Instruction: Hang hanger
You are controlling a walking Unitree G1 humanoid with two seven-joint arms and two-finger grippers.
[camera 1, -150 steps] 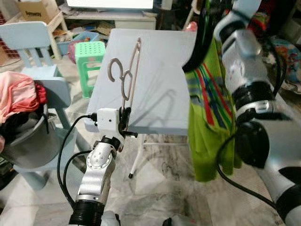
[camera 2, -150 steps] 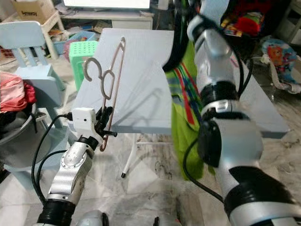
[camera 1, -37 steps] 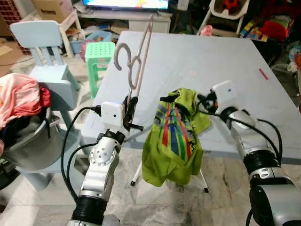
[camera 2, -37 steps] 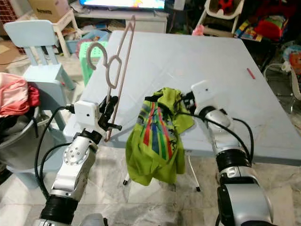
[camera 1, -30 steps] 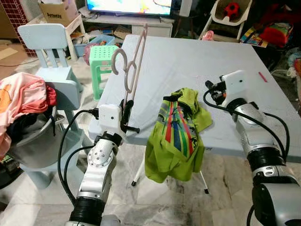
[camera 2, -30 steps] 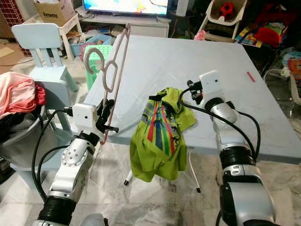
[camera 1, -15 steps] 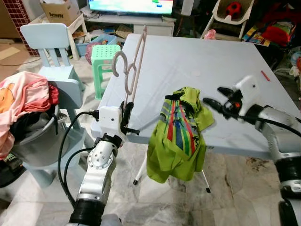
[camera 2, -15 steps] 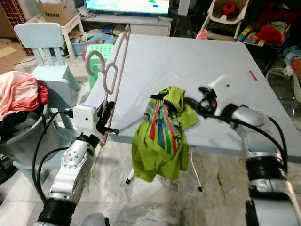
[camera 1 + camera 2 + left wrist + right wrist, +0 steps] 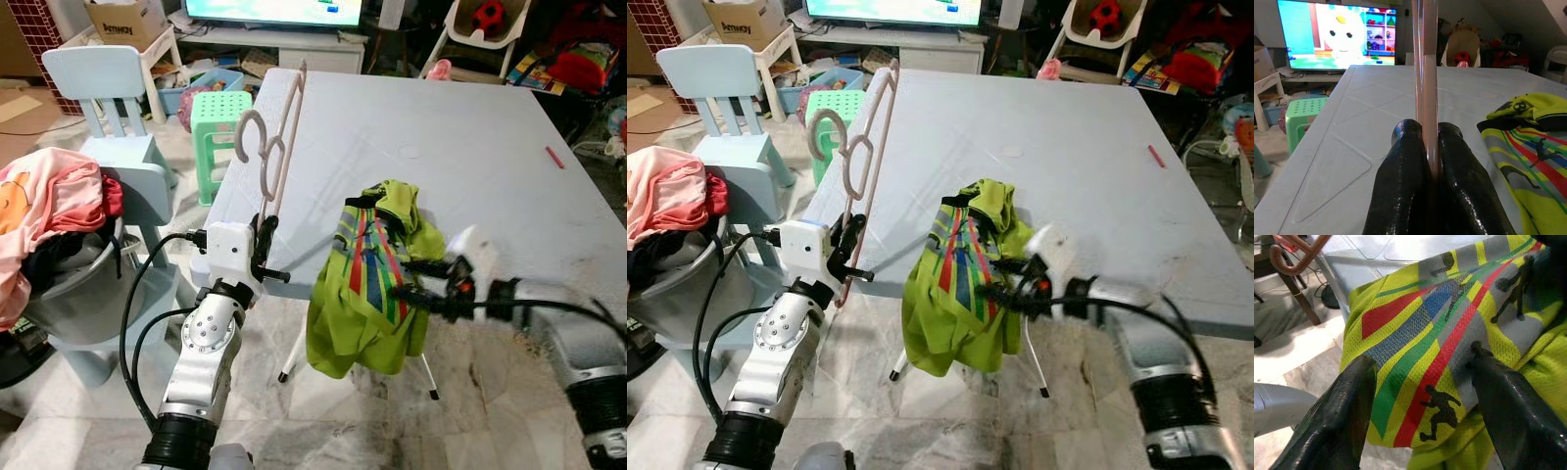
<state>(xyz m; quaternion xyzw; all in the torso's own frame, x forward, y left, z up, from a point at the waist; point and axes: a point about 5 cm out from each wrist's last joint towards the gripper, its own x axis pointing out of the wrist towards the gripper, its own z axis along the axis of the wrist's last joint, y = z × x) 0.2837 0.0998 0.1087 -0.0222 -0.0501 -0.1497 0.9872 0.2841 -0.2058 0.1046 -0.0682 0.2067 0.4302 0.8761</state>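
Observation:
My left gripper [image 9: 263, 243] is shut on the lower bar of a pink hanger [image 9: 279, 147], which stands upright over the front left corner of the light blue table [image 9: 460, 117]. The left wrist view has the hanger's bar [image 9: 1426, 73] pinched between both black fingers. A lime green shirt [image 9: 367, 284] with coloured stripes lies draped over the table's front edge and hangs down. My right gripper [image 9: 402, 279] is open, right in front of the hanging part. Its two fingers [image 9: 1337, 421] are spread on either side of the striped cloth [image 9: 1449, 333].
A pale blue child's chair [image 9: 98, 83] and a green stool [image 9: 220, 113] stand left of the table. A basket with pink clothes [image 9: 49, 206] sits at my left. A small red pen [image 9: 555, 157] lies on the table's right side. Toys and a television clutter the back.
My right gripper let go of the shirt on the table, then swung down and left to the front of the hanging cloth. The left gripper still holds the hanger upright.

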